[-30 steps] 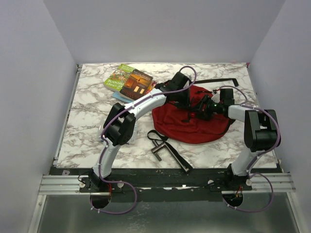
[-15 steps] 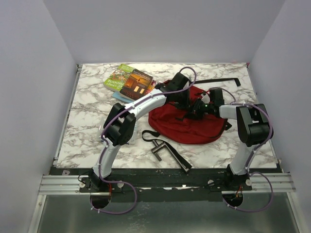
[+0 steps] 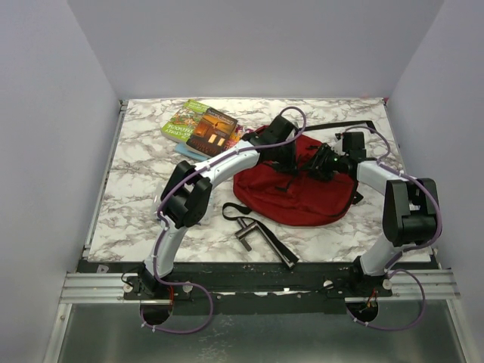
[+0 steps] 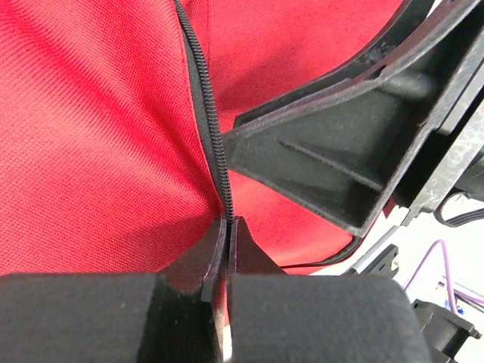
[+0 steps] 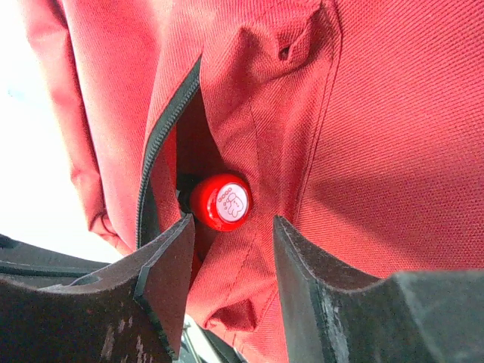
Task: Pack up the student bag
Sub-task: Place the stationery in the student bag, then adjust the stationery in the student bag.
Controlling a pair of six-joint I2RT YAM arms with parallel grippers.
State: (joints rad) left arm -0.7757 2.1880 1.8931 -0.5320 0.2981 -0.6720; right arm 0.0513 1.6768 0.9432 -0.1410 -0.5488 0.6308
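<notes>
The dark-red student bag [image 3: 291, 193] lies on the marble table right of centre, its black straps trailing to the front left. My left gripper [image 3: 287, 160] is shut on the bag's black zipper edge [image 4: 215, 151], pinching fabric and zipper between the fingertips [image 4: 227, 227]. My right gripper [image 3: 321, 162] is partly open over the bag's top, its fingers [image 5: 170, 249] on either side of a fold of fabric. A red cap with a pink label [image 5: 221, 201] pokes out of the open zipper slot [image 5: 162, 144] just beyond the right gripper [image 5: 231, 231].
A stack of books [image 3: 200, 127] lies at the back left of the table. A black strap with a buckle [image 3: 261, 238] runs toward the front edge. Another strap [image 3: 348, 126] extends to the back right.
The right gripper is still at the bag opening and has partly closed. The bag has shifted slightly left. The left gripper keeps its hold.
</notes>
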